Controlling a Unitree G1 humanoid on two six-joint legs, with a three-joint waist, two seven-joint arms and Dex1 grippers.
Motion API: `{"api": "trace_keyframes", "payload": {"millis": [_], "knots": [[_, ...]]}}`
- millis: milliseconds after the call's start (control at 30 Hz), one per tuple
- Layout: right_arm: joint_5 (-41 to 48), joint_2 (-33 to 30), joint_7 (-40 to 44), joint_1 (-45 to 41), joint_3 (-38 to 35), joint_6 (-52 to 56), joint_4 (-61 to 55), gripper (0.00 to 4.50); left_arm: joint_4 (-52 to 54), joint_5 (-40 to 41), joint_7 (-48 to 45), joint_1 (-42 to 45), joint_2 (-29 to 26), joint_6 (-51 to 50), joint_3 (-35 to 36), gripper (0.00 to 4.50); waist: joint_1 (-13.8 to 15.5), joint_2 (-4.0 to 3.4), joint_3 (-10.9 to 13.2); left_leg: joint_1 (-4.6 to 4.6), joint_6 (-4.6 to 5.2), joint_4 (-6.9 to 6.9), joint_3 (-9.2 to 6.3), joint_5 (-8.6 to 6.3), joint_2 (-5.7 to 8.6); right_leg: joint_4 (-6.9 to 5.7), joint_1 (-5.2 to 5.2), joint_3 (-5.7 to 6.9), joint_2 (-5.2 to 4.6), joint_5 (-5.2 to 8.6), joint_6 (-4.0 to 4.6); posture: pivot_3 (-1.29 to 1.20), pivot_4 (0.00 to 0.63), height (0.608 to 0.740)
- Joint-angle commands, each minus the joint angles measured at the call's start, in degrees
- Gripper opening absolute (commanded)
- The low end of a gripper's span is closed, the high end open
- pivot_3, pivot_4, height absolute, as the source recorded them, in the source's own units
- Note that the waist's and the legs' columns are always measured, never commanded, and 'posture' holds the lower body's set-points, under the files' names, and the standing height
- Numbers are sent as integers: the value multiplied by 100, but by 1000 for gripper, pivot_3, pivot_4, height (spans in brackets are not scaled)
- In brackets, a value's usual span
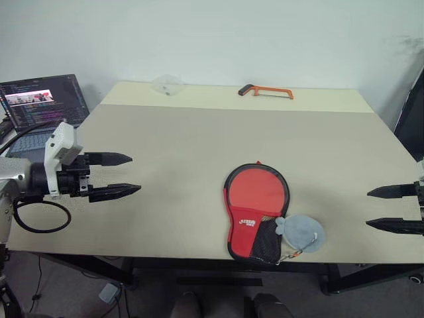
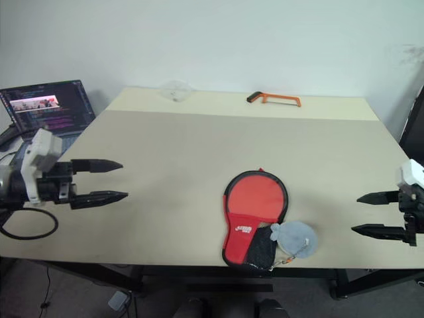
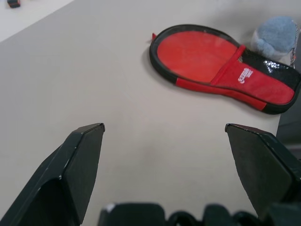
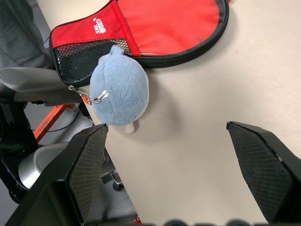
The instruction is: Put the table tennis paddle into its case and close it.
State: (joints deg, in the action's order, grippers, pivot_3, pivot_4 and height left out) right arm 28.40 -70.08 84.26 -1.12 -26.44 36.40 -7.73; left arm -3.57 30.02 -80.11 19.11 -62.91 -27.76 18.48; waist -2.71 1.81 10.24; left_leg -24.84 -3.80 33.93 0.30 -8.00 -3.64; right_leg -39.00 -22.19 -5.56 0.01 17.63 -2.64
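Your case (image 1: 255, 211) lies flat and closed near the worktop's (image 1: 172, 165) near edge, right of centre, red side up with white logo and black mesh, round end pointing far. Its light-blue round plush charm rests just beside the mesh end, touching it. No paddle can be made out apart from it. Your left tool (image 1: 114, 176) hangs released over the left edge, your right tool (image 1: 392, 209) released at the right, both well apart from the case. An orange saw (image 1: 265, 91) lies far back.

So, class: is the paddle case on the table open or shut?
Shut, it seems: the case lies flat, its black edge unbroken around the red face, with no gap. The zip itself cannot be made out.
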Motion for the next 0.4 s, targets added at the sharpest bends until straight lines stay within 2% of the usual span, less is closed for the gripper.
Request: {"api": "trace_keyframes", "payload": {"millis": [33,233,400], "knots": [[262,-56,-93,-179,-46,106,-314,4453,-45,-65,92,3,-101,247,194,4500,-6,0,0,-1,0,-2,1,0,0,0,-3,0,0,0,0,0,150,740],[374,3,-296,-687,485,152,-419,4453,253,-38,419,-242,51,249,270,4500,-31,-3,2,-8,2,-11,5,-1,-2,-1,-2,0,5,3,4,0,150,740],[292,146,-282,-1327,1077,-81,-98,4453,453,-86,503,-692,-185,203,599,4500,-55,-1,7,-11,4,-11,11,-3,-4,-3,-3,-6,4,4,4,0,150,740]]}}
